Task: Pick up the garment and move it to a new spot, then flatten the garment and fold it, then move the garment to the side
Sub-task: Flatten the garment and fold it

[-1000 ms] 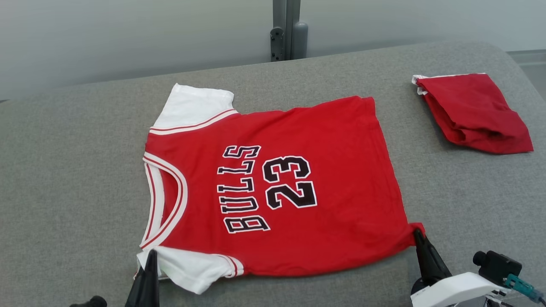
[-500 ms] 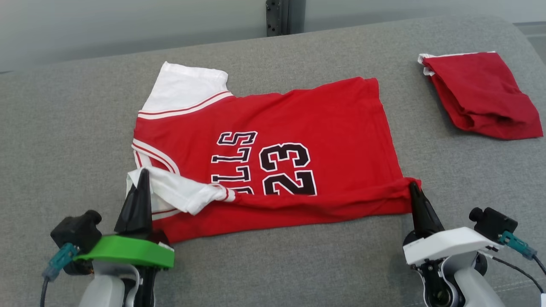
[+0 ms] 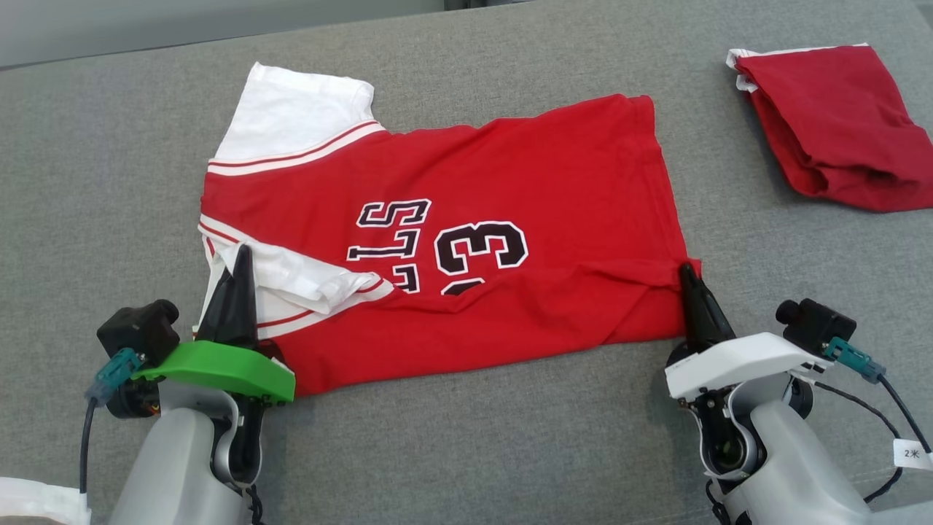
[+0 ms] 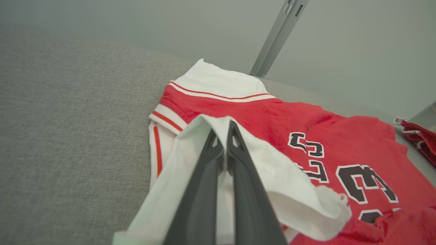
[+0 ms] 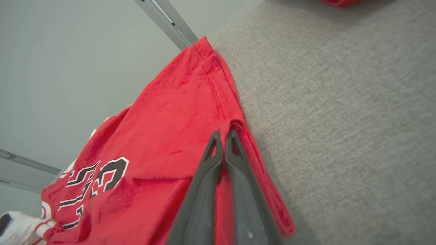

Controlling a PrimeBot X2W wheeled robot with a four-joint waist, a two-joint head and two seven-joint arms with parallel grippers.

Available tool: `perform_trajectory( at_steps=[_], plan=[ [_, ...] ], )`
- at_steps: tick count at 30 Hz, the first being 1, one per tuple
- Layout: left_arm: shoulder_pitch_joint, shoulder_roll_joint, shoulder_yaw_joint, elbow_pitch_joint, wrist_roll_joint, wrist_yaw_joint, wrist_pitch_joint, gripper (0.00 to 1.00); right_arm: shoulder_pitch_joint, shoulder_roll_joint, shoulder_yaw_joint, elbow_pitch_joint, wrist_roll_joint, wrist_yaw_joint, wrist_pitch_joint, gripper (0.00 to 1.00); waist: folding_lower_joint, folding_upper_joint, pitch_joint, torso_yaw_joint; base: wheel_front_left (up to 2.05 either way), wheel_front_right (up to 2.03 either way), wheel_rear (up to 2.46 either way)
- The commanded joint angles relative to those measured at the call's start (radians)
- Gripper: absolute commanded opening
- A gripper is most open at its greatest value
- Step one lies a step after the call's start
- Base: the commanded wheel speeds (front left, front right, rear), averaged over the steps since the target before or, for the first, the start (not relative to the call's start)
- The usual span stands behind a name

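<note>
Head view: left hand pinches jersey sleeve, right hand its hem.

Bare tabletop on our left and near side, jersey spread across the middle, folded red cloth at our far right.

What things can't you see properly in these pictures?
1. Head view: the shirt has its word and number half covered by its own folded-over near edge.
2. Left wrist view: the red cloth is mostly cut off by the right edge.
3. Head view: a white thing in the bottom left corner is cut off; I cannot tell what it is.
</note>
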Motion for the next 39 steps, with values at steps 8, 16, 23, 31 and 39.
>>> perform_trajectory(
  at_steps=[8, 16, 23, 31, 39],
  plan=[
    [-0.052, -0.021, 0.019, 0.023, 0.025, -0.006, -0.004, 1.00, -0.032, 0.006, -0.048, -0.038, -0.013, 0.000, -0.004, 1.00, 0.0000, 0.0000, 0.002, -0.001, 0.00, 0.00, 0.00],
    [0.020, -0.019, 0.067, -0.090, 0.016, -0.006, -0.004, 1.00, 0.016, 0.008, -0.117, -0.188, -0.137, 0.000, -0.004, 1.00, 0.0000, 0.0000, -0.012, 0.012, 0.00, 0.00, 0.00],
    [0.192, 0.012, 0.126, -0.186, -0.004, 0.026, 0.011, 1.00, 0.110, 0.007, -0.126, -0.298, -0.278, 0.000, -0.004, 1.00, 0.0000, 0.0000, -0.039, 0.032, 0.00, 0.00, 0.00],
    [0.362, 0.002, 0.126, -0.291, -0.063, 0.076, 0.163, 1.00, 0.186, 0.007, -0.127, -0.328, -0.305, 0.000, -0.004, 1.00, 0.0000, 0.0000, -0.066, 0.048, 0.00, 0.00, 0.00],
    [0.355, -0.019, 0.118, -0.289, -0.102, 0.114, 0.241, 1.00, 0.179, 0.007, -0.111, -0.324, -0.300, 0.000, -0.004, 1.00, 0.0000, 0.0000, -0.066, 0.028, 0.00, 0.00, 0.00]
  ],
)
